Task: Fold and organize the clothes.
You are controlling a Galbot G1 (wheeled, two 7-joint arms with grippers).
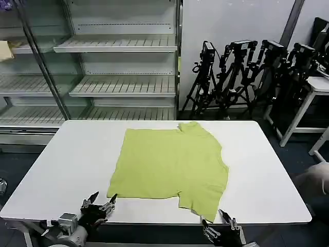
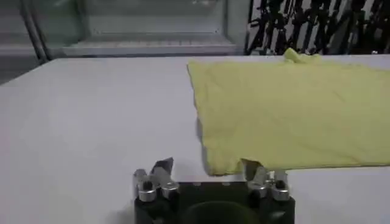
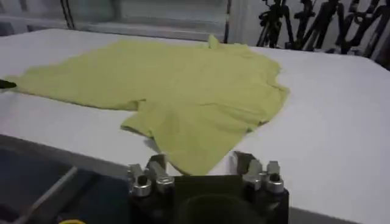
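The clothes, one lime yellow-green T-shirt (image 1: 169, 164), lie flat on the white table (image 1: 72, 164), neckline at the right side and a sleeve toward the front right. My left gripper (image 1: 103, 198) hovers open at the table's front edge, just before the shirt's near left corner (image 2: 222, 165). In the left wrist view, that corner reaches between the fingers of the left gripper (image 2: 207, 167). My right gripper (image 1: 213, 217) is open at the front edge, by the shirt's near right corner. In the right wrist view the T-shirt (image 3: 177, 91) points its corner into the right gripper (image 3: 198, 159).
Metal shelving (image 1: 118, 46) stands behind the table, with a small pale yellow cloth (image 1: 5, 50) on its left. Black camera tripods (image 1: 247, 77) cluster at the back right, beside a white side table (image 1: 318, 85). Bare tabletop lies on both sides of the shirt.
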